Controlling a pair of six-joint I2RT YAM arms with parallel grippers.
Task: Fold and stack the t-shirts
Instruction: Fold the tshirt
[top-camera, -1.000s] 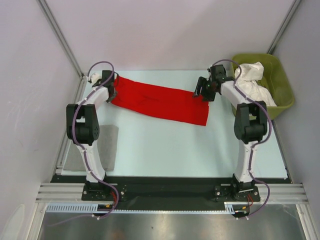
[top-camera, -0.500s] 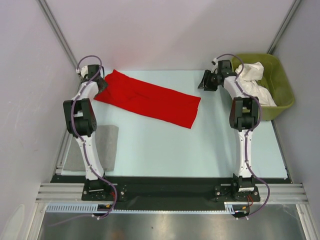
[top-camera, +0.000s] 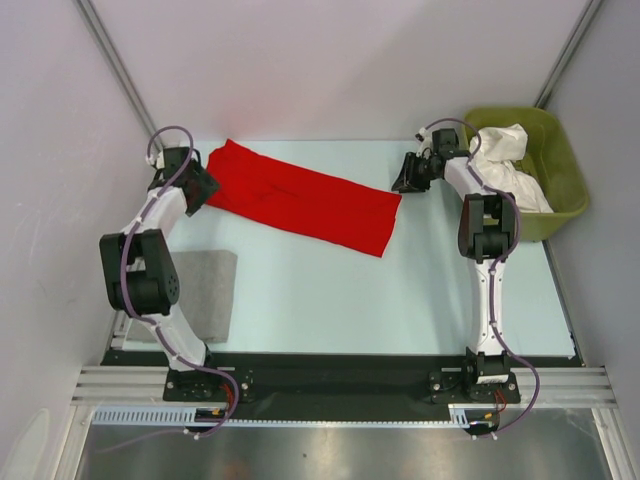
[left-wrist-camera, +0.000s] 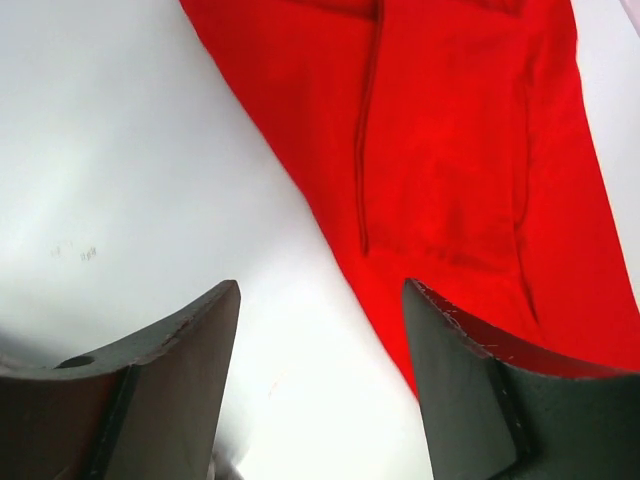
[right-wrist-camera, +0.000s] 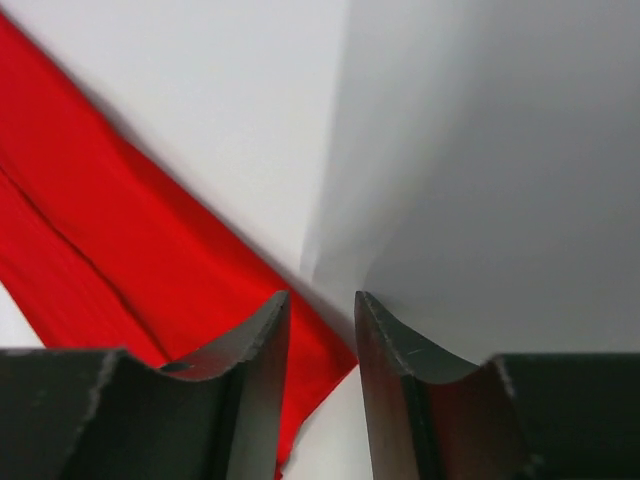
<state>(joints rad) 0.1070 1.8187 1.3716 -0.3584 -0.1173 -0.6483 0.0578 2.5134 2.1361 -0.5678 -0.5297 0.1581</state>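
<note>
The red t-shirt (top-camera: 300, 198) lies flat on the table (top-camera: 330, 300) as a long narrow strip, its long axis running in the overhead view from about 10 o'clock, at the far left, to about 4 o'clock, nearer the middle. The white t-shirts (top-camera: 505, 160) sit bunched in the green tub (top-camera: 570, 160) at the far right, well apart from it. One arm stands at each end of the strip. The left gripper (left-wrist-camera: 320, 290) is just beside the 10 o'clock end, its fingers (left-wrist-camera: 470, 400) spread wide with bare table and the shirt's edge between them, and in its own camera the cloth lies off toward 1 o'clock. The right gripper (right-wrist-camera: 320, 300) hangs just past the other end. Its fingers (right-wrist-camera: 250, 380) are drawn close with a narrow gap and nothing pinched, and the shirt's corner shows below them, spreading away toward 9 o'clock. So neither arm holds the shirt. As I judge it, the next fold has to cross the strip's length, bringing one short end over the other. Each short edge lies square to that 10-to-4 line, and each arm is nearest its own end.
</note>
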